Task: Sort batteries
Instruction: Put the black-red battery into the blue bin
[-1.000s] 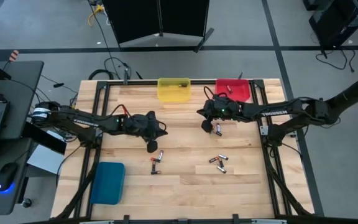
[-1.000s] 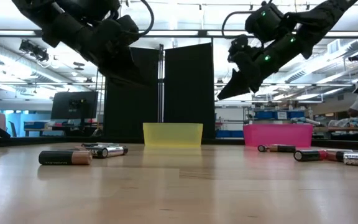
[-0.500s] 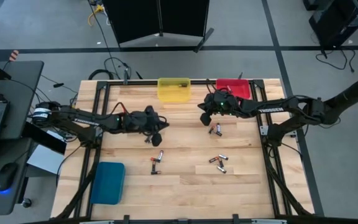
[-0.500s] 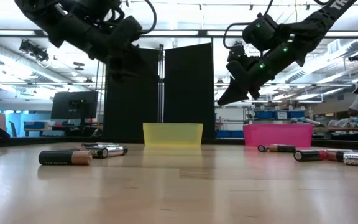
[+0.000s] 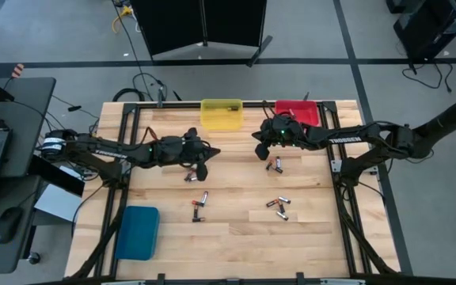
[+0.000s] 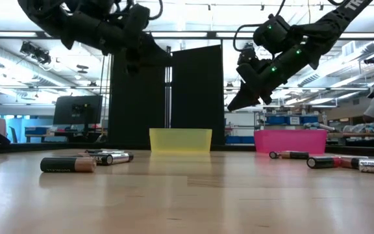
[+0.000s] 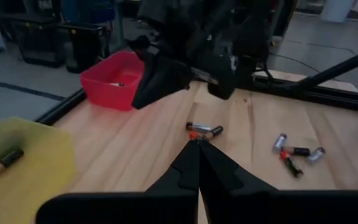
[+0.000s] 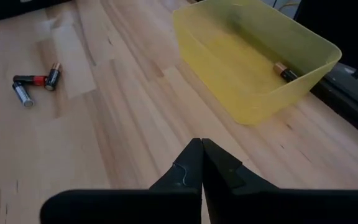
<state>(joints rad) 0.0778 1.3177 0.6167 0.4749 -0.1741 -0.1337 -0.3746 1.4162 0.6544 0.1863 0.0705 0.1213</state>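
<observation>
Batteries (image 5: pixel 276 207) lie loose — both claws, left (image 5: pixel 202 161) and right (image 5: pixel 263 150), pressed together and empty, could knock one rolling if lowered carelessly.

Two bins (image 5: pixel 222 113) (image 5: pixel 298 112) sit side by side at the table's (image 5: pixel 236 241) far edge, each holding a battery (image 8: pixel 285 71) (image 7: pixel 114 84). A third bin (image 5: pixel 138 232) lies at the near left corner. Loose batteries lie mid-table (image 5: pixel 199 207), right of that (image 5: pixel 277 207) and before the far right bin (image 5: pixel 274 165).
</observation>
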